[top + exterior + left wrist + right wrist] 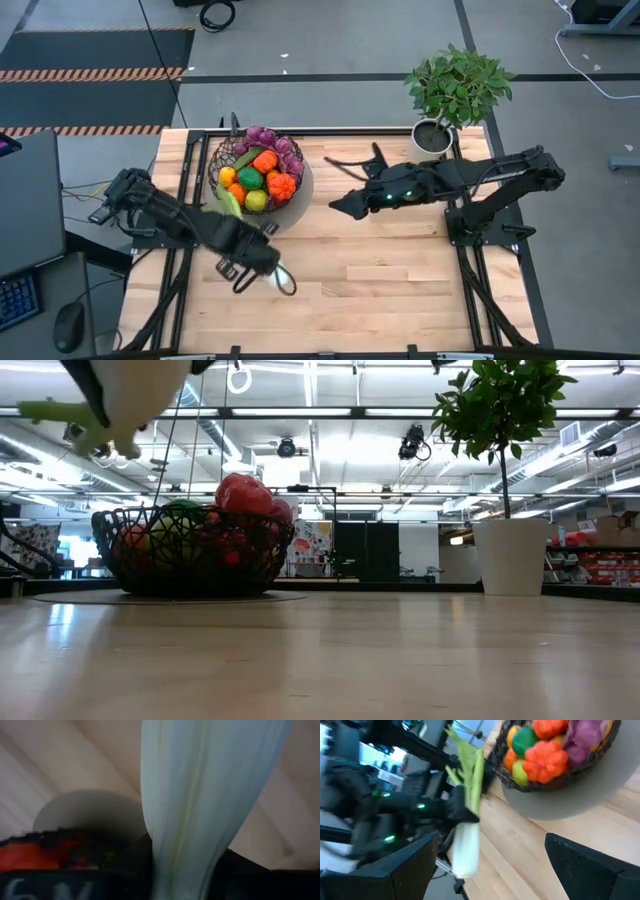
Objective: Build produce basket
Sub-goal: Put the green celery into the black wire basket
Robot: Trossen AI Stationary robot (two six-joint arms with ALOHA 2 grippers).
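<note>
The dark wire basket [258, 172] stands on a round grey mat [301, 196] at the table's far left. It holds orange, green, yellow and purple produce [545, 750]. My left gripper [254, 250] hangs just in front of the basket, shut on a leek [466, 815]. The leek's green leaves [231, 203] point toward the basket and its white end [282, 278] toward the near edge. In the low view the leek [135, 385] is high above the table. My right gripper [342, 204] hovers open to the right of the basket, holding nothing. My left gripper holds the leek about its middle, where the white shaft meets the green leaves [465, 805], between its two fingers. The fingers come from above and lie across the leek. The leek is lifted clear of the table, its white end [464, 855] sticking out beyond the fingers.
A potted green plant in a white pot [436, 135] stands at the far right of the table. Bare wooden tabletop [400, 290] lies across the middle and near side.
</note>
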